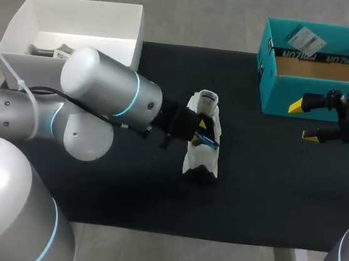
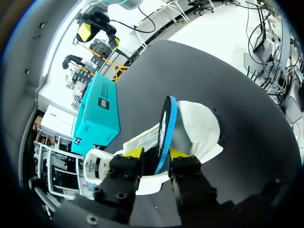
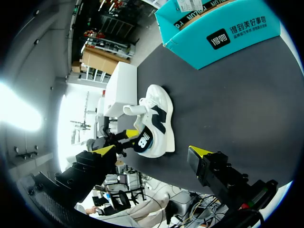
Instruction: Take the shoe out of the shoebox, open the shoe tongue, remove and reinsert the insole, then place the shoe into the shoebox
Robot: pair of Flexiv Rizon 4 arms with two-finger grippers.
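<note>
Now left end effector (image 2: 156, 153) is closing on the insole (image 2: 166, 122) in the sneaker (image 2: 200, 128); right end effector (image 1: 303, 122) is gaping wide by the teal shoebox (image 1: 321, 92), two o'clock.

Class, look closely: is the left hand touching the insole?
Touching. The left wrist view shows the left hand closing on the insole between its yellow tips, one on each side.

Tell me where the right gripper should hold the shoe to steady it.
Probably the near end of the shoe, coming from the side facing the right gripper: the left gripper and raised insole occupy the other side and middle.
</note>
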